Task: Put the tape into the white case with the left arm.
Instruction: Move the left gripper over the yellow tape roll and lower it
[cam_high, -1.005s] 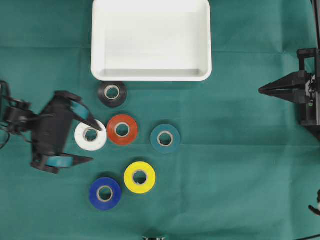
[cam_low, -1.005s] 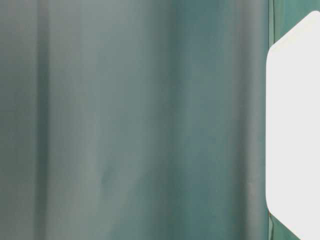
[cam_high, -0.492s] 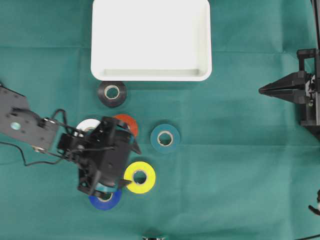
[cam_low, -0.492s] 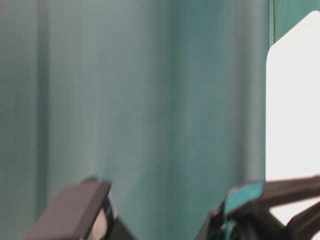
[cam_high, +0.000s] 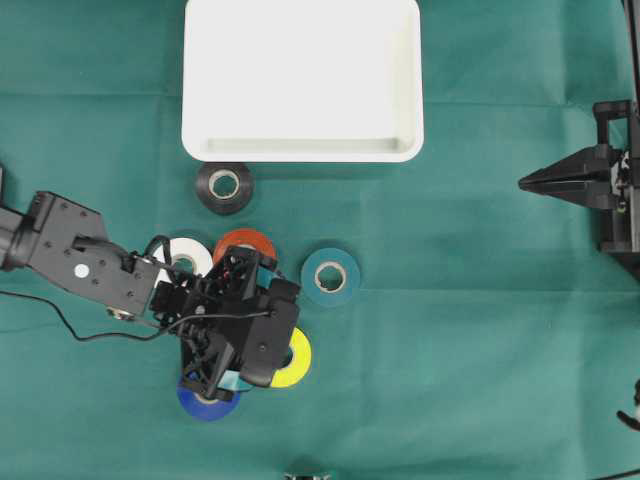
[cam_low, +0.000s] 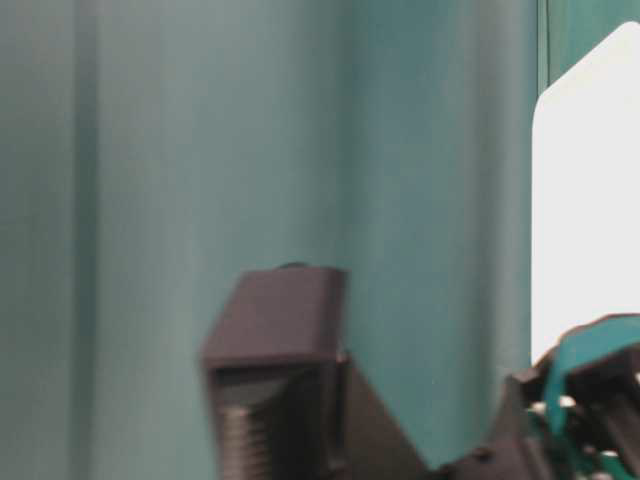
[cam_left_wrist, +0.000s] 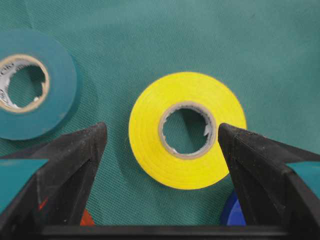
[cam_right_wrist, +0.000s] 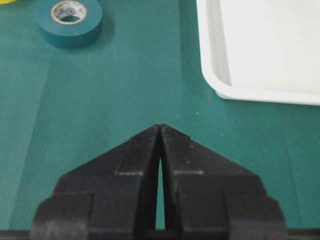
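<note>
A: Swung in from the left edge of the cloth, across the white roll (cam_high: 178, 254), now parked over the yellow tape (cam_left_wrist: 186, 130). Same six rolls, none shifted.

B: Lying flat on the green cloth (cam_high: 470, 330), hole up, framed squarely between the spread fingers (cam_left_wrist: 75, 165) of the left gripper (cam_left_wrist: 165, 150) in the wrist view. Spread wide, touching nothing yet.

A: Half hidden under the wrist from overhead, only a yellow crescent showing at the right.

B: Probably light, fairly stiff, a firm wound ring on a card core. Smooth, slightly slick outer band, so best pinched across the full outside width, one finger on each side, low near the cloth. Not fragile by the look of it.

A: Close company, though: blue roll (cam_high: 205, 400) just beside on the lower side, red roll (cam_high: 243, 243) just above, teal roll (cam_high: 330, 276) near on the right. Some risk of nudging the blue one on the way down.

B: Black roll (cam_high: 224, 186) farther up, next to the white case (cam_high: 300, 150), which stands empty at the top of the cloth, well apart from the yellow tape.

A: And the right gripper (cam_right_wrist: 161, 131): pressed together, parked at the far right, holding nothing.
</note>
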